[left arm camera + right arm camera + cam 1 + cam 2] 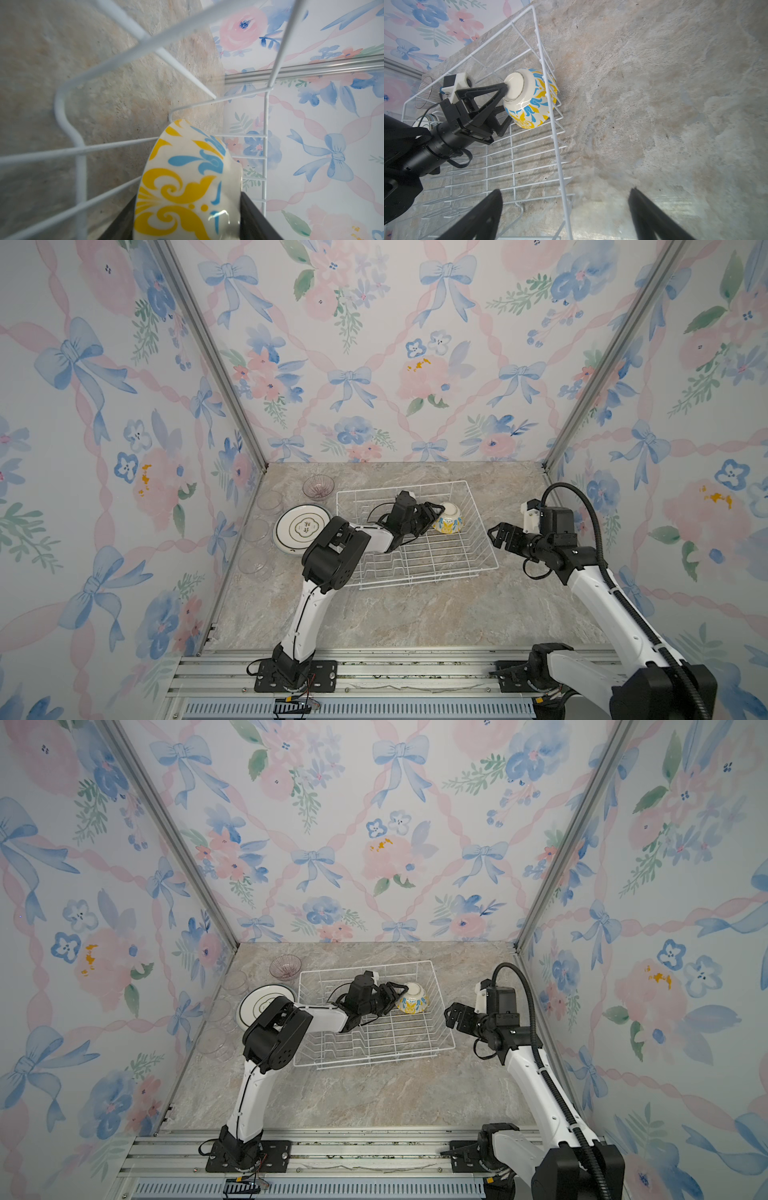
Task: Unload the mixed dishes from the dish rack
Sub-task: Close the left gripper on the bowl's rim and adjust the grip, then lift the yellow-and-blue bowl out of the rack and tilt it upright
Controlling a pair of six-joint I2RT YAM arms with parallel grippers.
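Observation:
The yellow-blue floral bowl (449, 519) (413, 999) (531, 99) lies tipped on its side at the far right of the white wire dish rack (482, 526) (442, 1004) (556, 145), its rim against the rack's side wall. My left gripper (436, 516) (401, 996) (506, 104) reaches across the rack and is shut on the bowl, one finger on its foot, one on its lower side. The left wrist view shows the bowl (182, 187) filling the space between both black fingers. My right gripper (494, 537) (449, 1017) (564, 193) hangs open and empty just outside the rack's right wall.
On the counter left of the rack stand a white plate with a dark rim band (301, 526) (259, 998), a grey-striped bowl (318, 486) (285, 966) and three clear glasses (270, 501) along the left wall. Upright divider prongs (399, 568) line the rack's near half.

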